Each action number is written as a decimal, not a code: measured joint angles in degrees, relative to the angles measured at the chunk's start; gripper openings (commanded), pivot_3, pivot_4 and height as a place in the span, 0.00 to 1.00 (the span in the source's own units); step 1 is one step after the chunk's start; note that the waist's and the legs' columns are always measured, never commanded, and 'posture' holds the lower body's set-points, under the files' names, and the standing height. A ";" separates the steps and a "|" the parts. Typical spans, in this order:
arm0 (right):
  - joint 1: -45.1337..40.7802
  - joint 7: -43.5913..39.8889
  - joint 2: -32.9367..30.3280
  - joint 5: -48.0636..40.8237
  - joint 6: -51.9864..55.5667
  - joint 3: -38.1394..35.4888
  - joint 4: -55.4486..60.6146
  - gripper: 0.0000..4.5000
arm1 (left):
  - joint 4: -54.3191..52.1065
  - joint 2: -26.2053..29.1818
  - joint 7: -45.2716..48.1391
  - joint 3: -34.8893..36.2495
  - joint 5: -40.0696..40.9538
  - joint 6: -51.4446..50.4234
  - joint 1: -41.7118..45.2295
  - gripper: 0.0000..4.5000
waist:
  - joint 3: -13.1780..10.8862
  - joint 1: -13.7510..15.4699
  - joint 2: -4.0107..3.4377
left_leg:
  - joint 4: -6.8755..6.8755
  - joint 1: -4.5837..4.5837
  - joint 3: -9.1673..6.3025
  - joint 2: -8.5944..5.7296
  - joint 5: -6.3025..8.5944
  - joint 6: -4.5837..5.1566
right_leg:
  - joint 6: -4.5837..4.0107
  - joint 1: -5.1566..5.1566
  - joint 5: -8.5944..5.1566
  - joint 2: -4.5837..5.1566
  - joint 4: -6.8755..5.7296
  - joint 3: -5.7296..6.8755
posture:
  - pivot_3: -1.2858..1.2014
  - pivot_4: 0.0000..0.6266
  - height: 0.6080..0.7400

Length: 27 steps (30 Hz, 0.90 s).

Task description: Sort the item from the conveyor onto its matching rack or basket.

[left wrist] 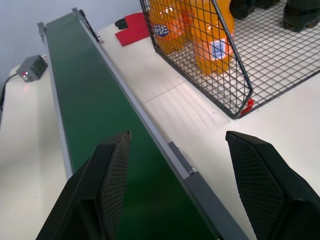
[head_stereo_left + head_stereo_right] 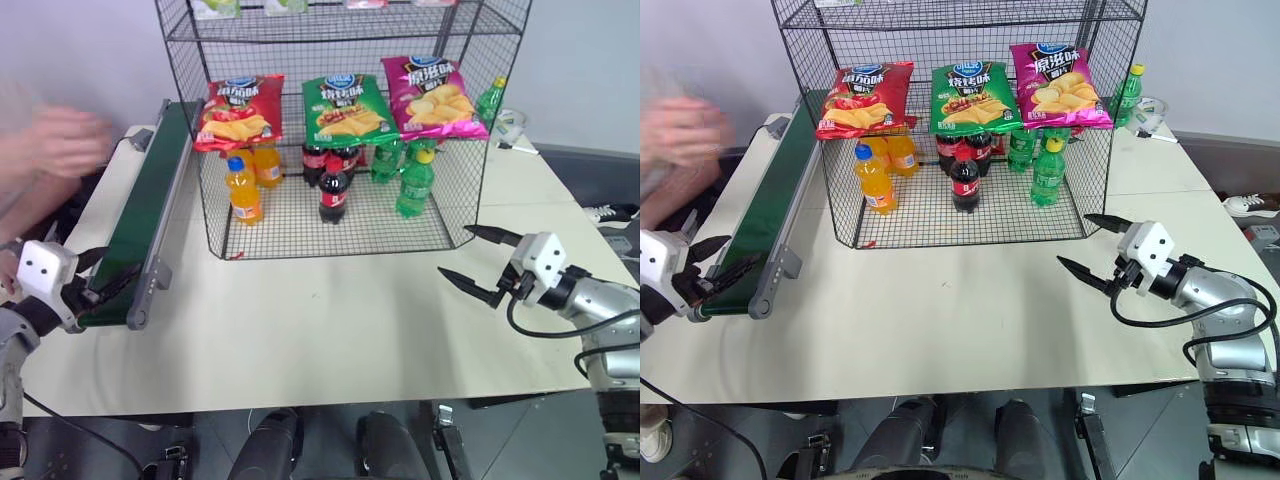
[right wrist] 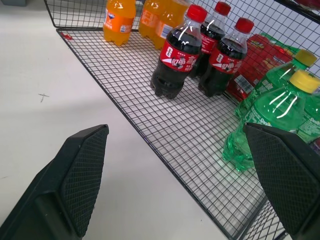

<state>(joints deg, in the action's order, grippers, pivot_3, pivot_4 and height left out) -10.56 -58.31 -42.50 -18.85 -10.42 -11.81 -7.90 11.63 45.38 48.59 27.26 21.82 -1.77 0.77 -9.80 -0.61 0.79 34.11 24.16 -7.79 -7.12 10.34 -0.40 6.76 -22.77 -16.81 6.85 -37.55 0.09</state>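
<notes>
The left end effector (image 2: 100,275) is held level at the near end of the conveyor (image 2: 150,200), its two black fingers (image 1: 107,175) partly open and empty. The right end effector (image 2: 1095,245) is held well to the right of the conveyor, fingers parted, nothing gripped.

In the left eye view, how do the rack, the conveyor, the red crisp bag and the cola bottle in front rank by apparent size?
1. rack
2. conveyor
3. red crisp bag
4. cola bottle

The cola bottle stands farther from the camera than the conveyor's near end, and looks smallest.

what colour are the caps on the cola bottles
Red, clearest in the right wrist view on the cola bottles.
</notes>
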 measured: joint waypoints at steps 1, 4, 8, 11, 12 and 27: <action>-0.21 0.00 0.05 0.02 0.00 0.12 -0.13 1.00 | 0.00 -0.22 -0.09 0.00 0.00 0.02 -0.02 0.70 | 0.00 0.00 0.00 | 0.00 0.00 0.00 0.00 0.00 0.00 | 0.00 0.00 0.00 0.00 0.01 0.00 | 0.52 0.24 1.00; -0.57 -0.01 0.07 0.02 0.00 0.21 -0.18 1.00 | -0.01 -0.96 0.09 0.00 0.29 -1.05 -0.49 0.70 | 0.00 0.00 0.00 | 0.00 0.01 0.00 0.00 0.00 0.00 | 0.00 0.00 0.00 0.00 0.01 0.01 | 0.52 0.24 1.00; -0.57 0.00 0.14 0.04 -0.01 0.23 -0.20 1.00 | -0.06 -1.13 0.35 0.00 0.67 -2.29 -0.98 0.70 | 0.00 0.00 0.00 | 0.00 0.01 0.00 0.00 0.00 0.00 | 0.00 0.00 0.00 0.00 0.01 0.00 | 0.52 0.24 1.00; -0.56 0.00 0.52 0.09 -0.05 0.29 -0.20 1.00 | -0.27 -1.32 0.13 0.01 1.03 -3.52 -1.49 0.70 | 0.00 -0.01 0.00 | 0.00 0.01 0.00 0.00 0.00 0.00 | 0.00 -0.01 0.00 0.00 0.01 0.01 | 0.52 0.24 1.00; -0.57 0.01 0.56 0.11 -0.07 0.32 -0.22 1.00 | -0.42 -1.43 0.14 0.01 1.44 -4.27 -1.67 0.70 | 0.00 -0.01 0.00 | 0.00 0.01 0.00 0.00 0.00 0.00 | 0.00 -0.01 0.00 0.00 0.01 0.00 | 0.52 0.24 1.00; -1.62 0.02 1.18 0.46 -0.05 1.64 -1.24 1.00 | -7.35 -5.37 -2.46 4.05 6.55 -9.87 -7.77 0.70 | -0.01 -0.03 -0.01 | -0.02 0.02 -0.01 0.01 0.01 0.01 | -0.03 0.00 -0.01 0.00 0.04 -0.01 | 0.52 0.24 1.00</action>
<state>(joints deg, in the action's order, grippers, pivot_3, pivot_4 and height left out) -12.18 -58.29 -41.32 -18.38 -10.47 -10.17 -9.14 4.28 40.01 46.13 31.31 28.37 -11.65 -7.00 -9.81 -0.65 0.78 34.09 24.18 -7.80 -7.11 10.35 -0.40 6.73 -22.77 -16.82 6.85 -37.51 0.09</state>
